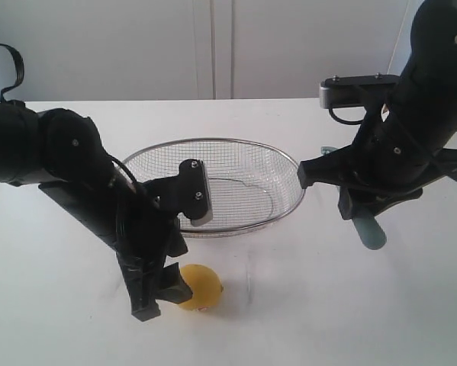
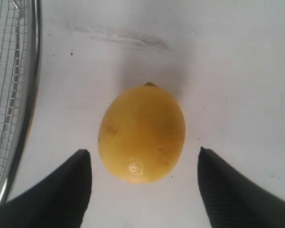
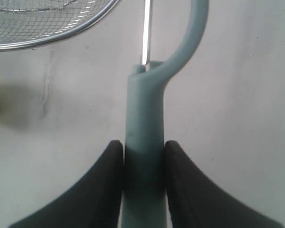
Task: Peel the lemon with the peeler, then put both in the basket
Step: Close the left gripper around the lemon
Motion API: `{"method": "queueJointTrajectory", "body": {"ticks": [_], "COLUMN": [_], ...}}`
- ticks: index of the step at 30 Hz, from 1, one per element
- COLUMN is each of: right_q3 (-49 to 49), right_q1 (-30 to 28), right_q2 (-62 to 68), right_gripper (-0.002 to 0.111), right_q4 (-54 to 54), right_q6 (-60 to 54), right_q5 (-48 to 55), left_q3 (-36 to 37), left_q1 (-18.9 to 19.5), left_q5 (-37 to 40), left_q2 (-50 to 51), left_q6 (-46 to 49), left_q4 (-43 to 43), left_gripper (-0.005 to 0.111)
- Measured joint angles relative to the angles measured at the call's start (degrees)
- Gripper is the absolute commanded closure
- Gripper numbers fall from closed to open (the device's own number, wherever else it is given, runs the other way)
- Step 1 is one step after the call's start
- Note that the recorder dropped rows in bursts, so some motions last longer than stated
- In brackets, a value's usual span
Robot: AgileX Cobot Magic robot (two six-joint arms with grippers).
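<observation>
Nearest, the left claw (image 2: 142,151) is spread wide, with one finger on each side of the lemon (image 2: 142,133), which is not touched. The lemon is laid on the white table (image 2: 228,71), just in front of the basket (image 1: 213,140), its long way lined up with the claw. Bare table is seen around it. Farther right, the right claw (image 3: 143,145) is clamped on the peeler (image 3: 143,104) handle, beside the basket rim.
</observation>
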Motion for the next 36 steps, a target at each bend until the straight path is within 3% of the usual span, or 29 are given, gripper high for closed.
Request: {"method": "queueJointTrajectory", "body": {"ticks": [5, 26, 29, 36], "right_q3": [0.0, 0.0, 0.0, 0.0], "right_q1": [0.0, 0.0, 0.0, 0.0], "right_q2": [0.0, 0.0, 0.0, 0.0], "right_gripper": [0.108, 0.108, 0.108, 0.108], "right_q4": [0.0, -0.15, -0.15, -0.15], "right_q6": [0.0, 0.11, 0.21, 0.21], "right_q5": [0.12, 0.12, 0.12, -0.51], "left_q3": [0.0, 0.0, 0.0, 0.0], "left_q1": [0.0, 0.0, 0.0, 0.0], "left_q5": [-1.12, -6.08, -6.08, -5.97], "left_q2": [1.21, 8.13, 8.2, 8.2], "left_q6": [3.55, 8.64, 8.64, 8.64], "left_q4": [-3.49, -6.28, -6.28, -6.69], "left_gripper": [0.025, 0.026, 0.039, 0.088]}}
